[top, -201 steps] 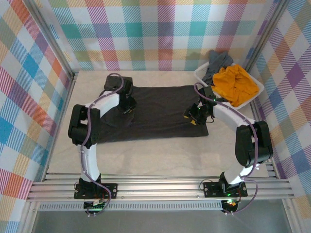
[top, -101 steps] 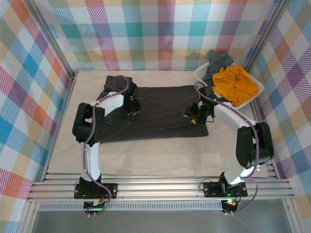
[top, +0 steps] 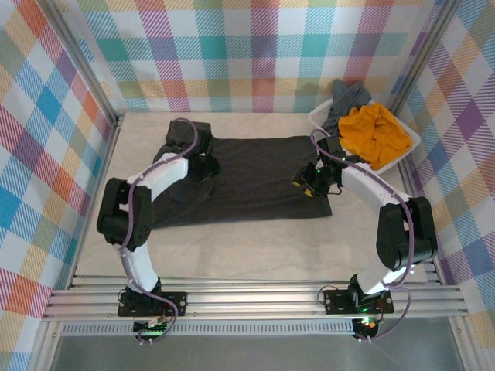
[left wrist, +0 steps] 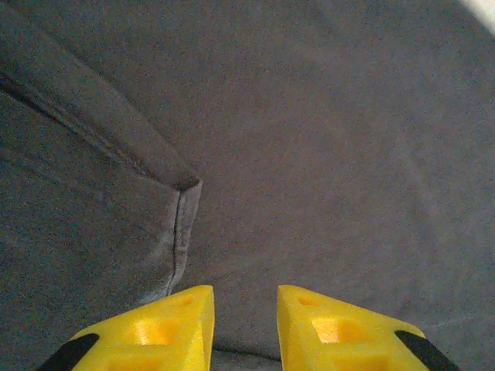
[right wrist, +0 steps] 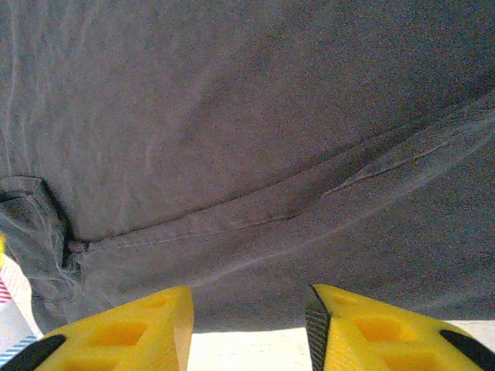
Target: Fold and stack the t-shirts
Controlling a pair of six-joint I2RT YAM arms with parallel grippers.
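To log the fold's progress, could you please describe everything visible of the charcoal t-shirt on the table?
The charcoal t-shirt is soft matte cloth, lying flat and spread wide on the beige table, with shallow wrinkles. A hemmed flap lies folded over its body near the left claw; the right claw stands open at its edge.

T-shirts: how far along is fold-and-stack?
Done: the dark charcoal grey t-shirt lies spread on the table, one flap already folded over. In hand: the left gripper and right gripper hover over it, both open, holding nothing. Left: finishing that fold, then the mustard-orange t-shirt and slate grey t-shirt, both unfolded at the white slatted plastic basket. Nothing stacked.
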